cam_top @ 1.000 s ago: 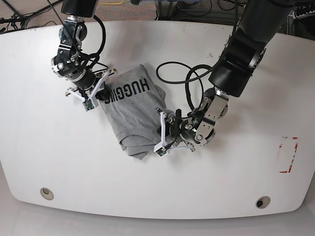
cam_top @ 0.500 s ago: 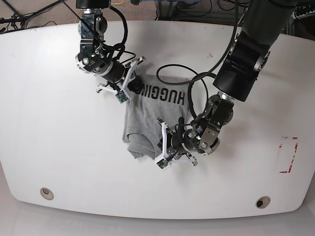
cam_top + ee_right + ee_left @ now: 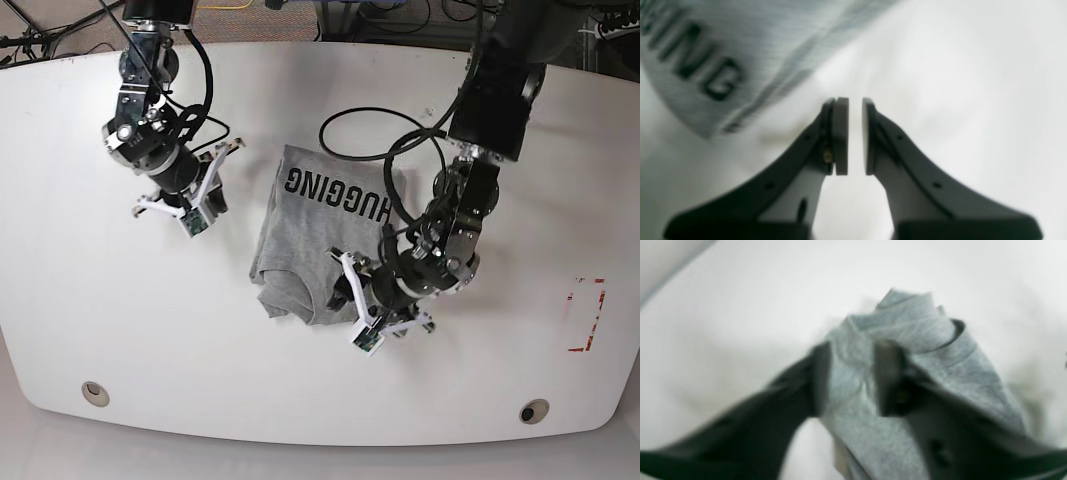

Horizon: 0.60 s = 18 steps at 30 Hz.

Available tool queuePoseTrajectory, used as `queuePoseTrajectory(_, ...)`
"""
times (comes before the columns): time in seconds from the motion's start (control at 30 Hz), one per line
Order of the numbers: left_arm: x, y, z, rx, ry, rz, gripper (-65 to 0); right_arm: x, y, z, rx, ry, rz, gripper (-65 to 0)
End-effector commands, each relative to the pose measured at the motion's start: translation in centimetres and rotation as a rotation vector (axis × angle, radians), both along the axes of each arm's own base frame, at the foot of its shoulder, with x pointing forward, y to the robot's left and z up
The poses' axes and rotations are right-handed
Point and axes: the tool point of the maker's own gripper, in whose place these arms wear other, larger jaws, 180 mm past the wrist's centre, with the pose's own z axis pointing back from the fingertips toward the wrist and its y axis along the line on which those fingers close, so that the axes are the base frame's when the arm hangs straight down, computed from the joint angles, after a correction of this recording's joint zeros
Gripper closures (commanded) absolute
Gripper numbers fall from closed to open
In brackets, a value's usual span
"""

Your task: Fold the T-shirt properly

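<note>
The grey T-shirt (image 3: 310,225) lies folded in the middle of the white table (image 3: 120,330), its black lettering upside down along the far edge. My left gripper (image 3: 351,303) is at the shirt's near right corner. In the left wrist view, the left gripper (image 3: 853,373) is open, its jaws standing apart, empty, above the T-shirt (image 3: 923,326). My right gripper (image 3: 205,198) hovers left of the shirt, apart from it. From the right wrist, the right gripper (image 3: 855,133) is shut to a thin slit, holding nothing, and the T-shirt (image 3: 690,60) shows at the upper left.
Black cables (image 3: 360,140) loop over the table behind the shirt. Two round holes (image 3: 95,392) (image 3: 533,411) sit near the front edge. A red marking (image 3: 588,315) is at the far right. Bare tabletop lies on the left and in front.
My right gripper has let go of the shirt's far left corner and drawn back to the left. My left gripper's jaws have parted. The shirt has settled flatter.
</note>
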Motion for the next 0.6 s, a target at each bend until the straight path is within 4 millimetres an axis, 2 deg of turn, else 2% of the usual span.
queuePoseTrajectory(0.0, -0.2, -0.5, 1.7, -0.078, -0.053, 0.051, -37.5, 1.6, -2.5, 2.8, -0.008, -0.083, -0.065, -6.3)
queuePoseTrajectory(0.1, -1.7, -1.4, 0.8, -0.143, -0.052, 0.101, -43.8, 2.5, -5.9, 3.9, -0.031, -0.101, -0.161, -6.3)
queuePoseTrajectory(0.27, -3.0, -1.3, -1.3, -0.131, -0.089, 0.18, -45.0, 2.7, -10.0, 4.9, -0.058, -0.098, -0.286, -6.3)
queuePoseTrajectory(0.3, -3.1, -1.1, -1.7, -0.116, -0.1, 0.191, -44.9, 2.7, -10.4, 5.1, -0.062, -0.096, -0.301, -6.3)
queuePoseTrajectory(0.37, -3.9, -1.9, -2.9, -0.094, -0.114, 0.188, -44.9, 2.7, -11.3, 5.3, -0.068, -0.091, -0.33, -6.3)
queuePoseTrajectory(0.57, -5.4, -3.3, -5.5, -0.035, -0.136, 0.174, -44.7, 2.3, -12.3, 4.8, -0.067, -0.068, -0.363, -6.3)
